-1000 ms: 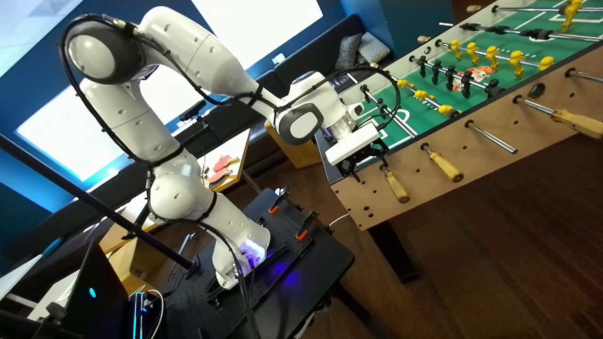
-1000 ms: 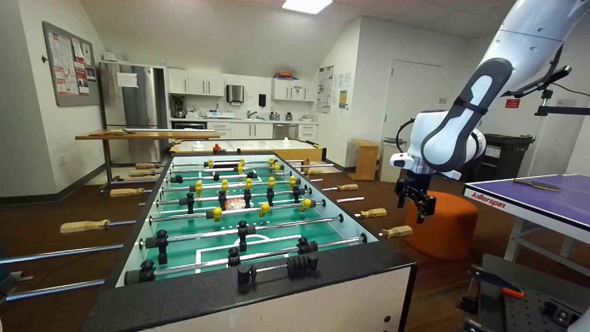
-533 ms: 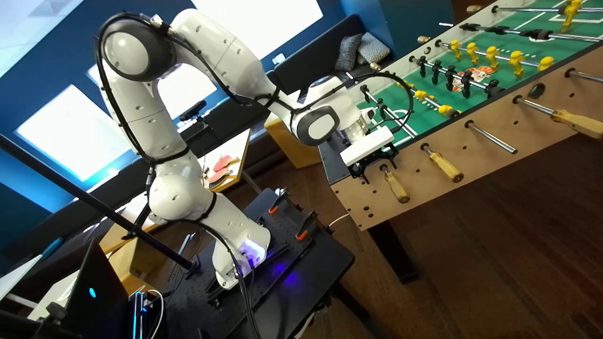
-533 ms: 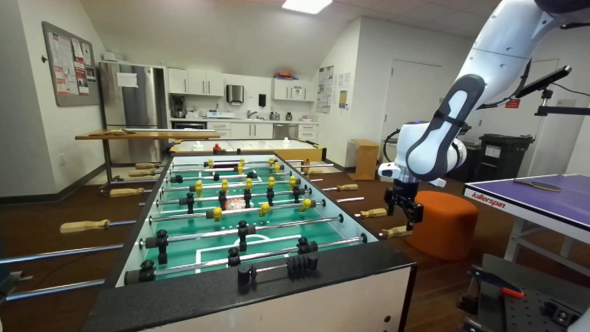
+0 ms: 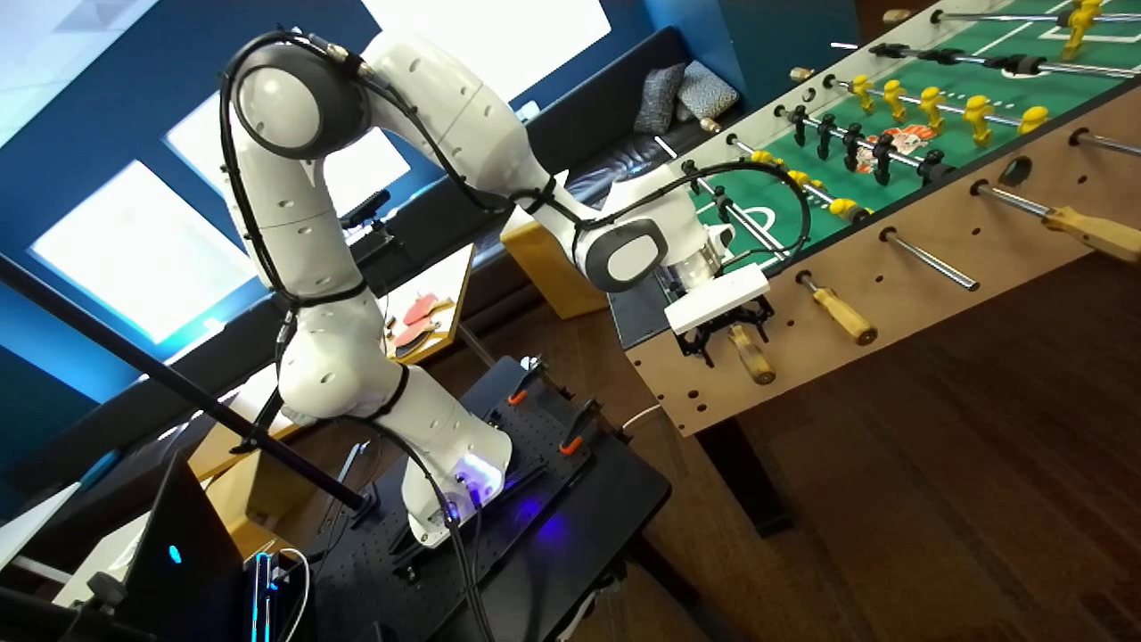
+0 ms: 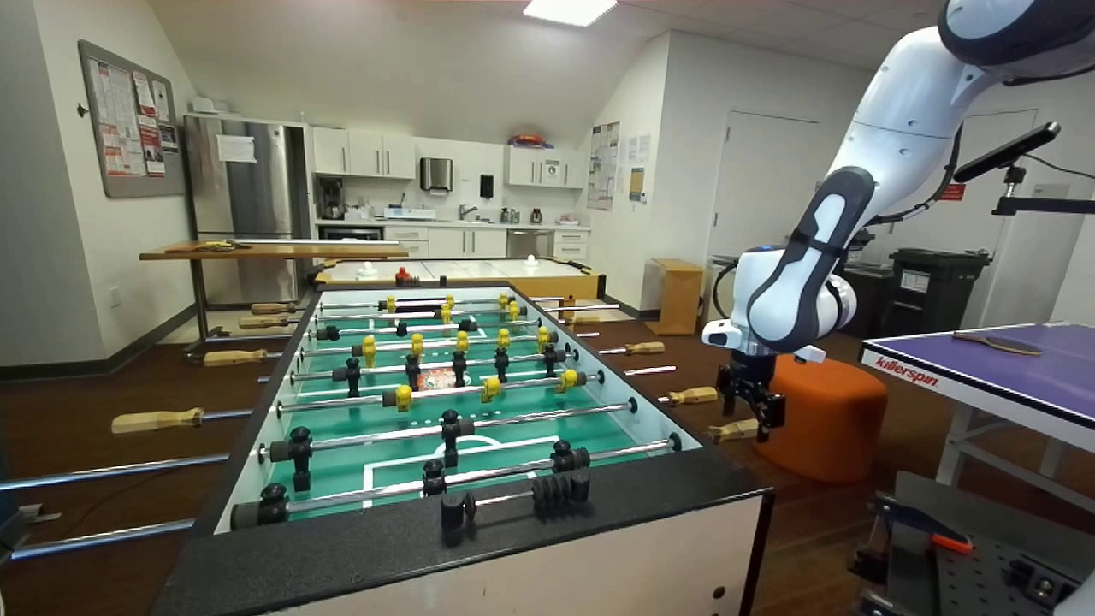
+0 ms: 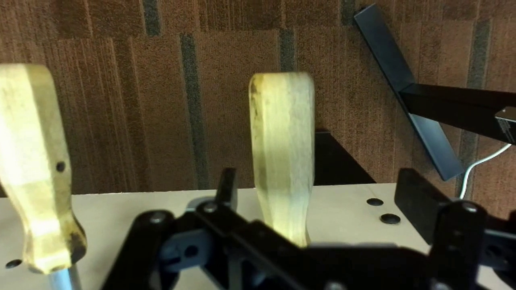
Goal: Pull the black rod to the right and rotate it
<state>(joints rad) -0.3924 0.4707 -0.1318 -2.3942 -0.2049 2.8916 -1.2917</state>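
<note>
The fingers (image 7: 419,207) stand wide apart and have hold of nothing. In the wrist view a wooden handle (image 7: 284,153) shows between them with a gap on each side, the narrower one toward the left of that view; the handle's neck is partly hidden. This handle juts from the side wall (image 5: 677,374) of the foosball table (image 6: 667,492), near a corner. It belongs to the end rod (image 6: 368,494), a steel bar with black player figures (image 6: 434,477) that crosses the foosball table close to its short side. A second wooden handle (image 7: 36,161) juts from the same wall of the foosball table, farther from that corner. Inside the foosball table, over the green playing field (image 6: 359,419), are further rods, some with yellow player figures (image 6: 403,396). An orange pouf (image 6: 821,419) stands off the handle side of the foosball table. A black lidded bin (image 6: 958,295) stands well apart from the foosball table, its inside hidden. The Panda arm (image 5: 330,357) is mounted on a black worktop (image 5: 615,508) near the foosball table's corner.
</note>
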